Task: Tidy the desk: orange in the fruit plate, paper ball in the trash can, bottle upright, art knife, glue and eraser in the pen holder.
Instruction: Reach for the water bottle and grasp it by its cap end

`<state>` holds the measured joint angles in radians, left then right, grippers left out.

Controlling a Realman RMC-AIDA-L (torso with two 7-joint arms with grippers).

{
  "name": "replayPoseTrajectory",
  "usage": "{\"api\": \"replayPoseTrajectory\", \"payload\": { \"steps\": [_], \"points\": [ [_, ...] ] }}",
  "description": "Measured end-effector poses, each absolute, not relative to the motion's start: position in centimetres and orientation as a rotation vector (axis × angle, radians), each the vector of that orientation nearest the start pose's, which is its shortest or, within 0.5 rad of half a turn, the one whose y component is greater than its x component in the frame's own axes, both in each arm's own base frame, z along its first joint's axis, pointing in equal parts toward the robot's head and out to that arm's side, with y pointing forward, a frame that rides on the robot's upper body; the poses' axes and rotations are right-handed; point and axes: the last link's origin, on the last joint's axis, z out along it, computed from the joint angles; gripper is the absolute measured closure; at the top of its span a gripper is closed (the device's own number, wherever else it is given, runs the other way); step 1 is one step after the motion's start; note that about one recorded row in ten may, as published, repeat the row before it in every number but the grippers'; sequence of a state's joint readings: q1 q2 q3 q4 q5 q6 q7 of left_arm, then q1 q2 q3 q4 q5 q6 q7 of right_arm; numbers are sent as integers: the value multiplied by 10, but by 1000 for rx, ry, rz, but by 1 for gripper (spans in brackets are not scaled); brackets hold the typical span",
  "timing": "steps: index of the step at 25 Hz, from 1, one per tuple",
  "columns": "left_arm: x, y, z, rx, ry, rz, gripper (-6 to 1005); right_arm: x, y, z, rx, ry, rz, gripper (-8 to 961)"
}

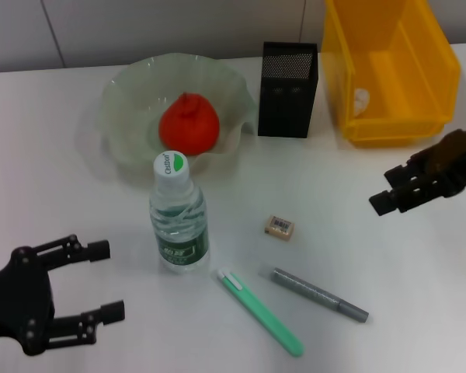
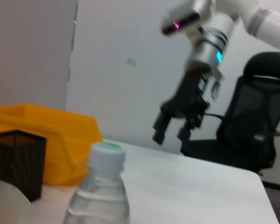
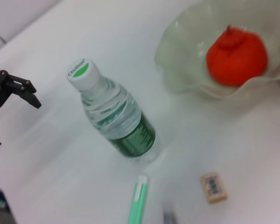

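Observation:
The orange (image 1: 188, 123) lies in the pale green fruit plate (image 1: 124, 85). In front of the plate the bottle (image 1: 177, 214) stands upright, white cap up. The beige eraser (image 1: 280, 226) lies right of it. Nearer me are the green art knife (image 1: 260, 312) and the grey glue pen (image 1: 320, 295), both flat on the table. The black mesh pen holder (image 1: 289, 89) stands beside the yellow trash can (image 1: 388, 70), which holds the white paper ball (image 1: 361, 99). My left gripper (image 1: 107, 280) is open, low and left of the bottle. My right gripper (image 1: 386, 189) hovers open, right of the eraser.
The white table (image 1: 54, 171) runs back to a wall behind the plate and the trash can. In the left wrist view a black office chair (image 2: 259, 121) stands beyond the table's edge, behind my right gripper (image 2: 171, 135).

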<state>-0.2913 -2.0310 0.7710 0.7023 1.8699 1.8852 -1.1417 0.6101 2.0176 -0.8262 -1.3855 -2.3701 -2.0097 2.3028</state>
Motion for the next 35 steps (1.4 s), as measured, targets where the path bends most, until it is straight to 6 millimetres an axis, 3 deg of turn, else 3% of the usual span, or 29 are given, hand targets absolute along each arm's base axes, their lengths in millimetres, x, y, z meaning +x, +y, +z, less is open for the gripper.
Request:
{"api": "replayPoseTrajectory", "payload": {
  "steps": [5,8,10,16,17,20,25,35],
  "points": [
    [-294,240,23,-2872,-376,-866,190,158,342,69,-2836,1227,-393,284],
    [-294,240,23,-2880,-377,-853,190,148,345,57,-2858,1253,-457,284],
    [-295,240,24,-2881,-378,-847,190,133,349,37,-2895,1266,-507,284],
    [-295,240,24,-2883,-372,-844,191,119,355,3,-2918,1298,-582,285],
    [-295,240,24,-2883,-372,-844,191,117,357,-10,-2892,1307,-635,285],
    [-294,241,24,-2883,-367,-844,191,116,360,-23,-2826,1289,-712,285],
    [-295,241,24,-2876,-342,-839,192,115,362,-36,-2769,1259,-752,285],
    [-295,243,24,-2870,-329,-830,192,113,357,-37,-2802,1294,-733,285]
  ]
}}
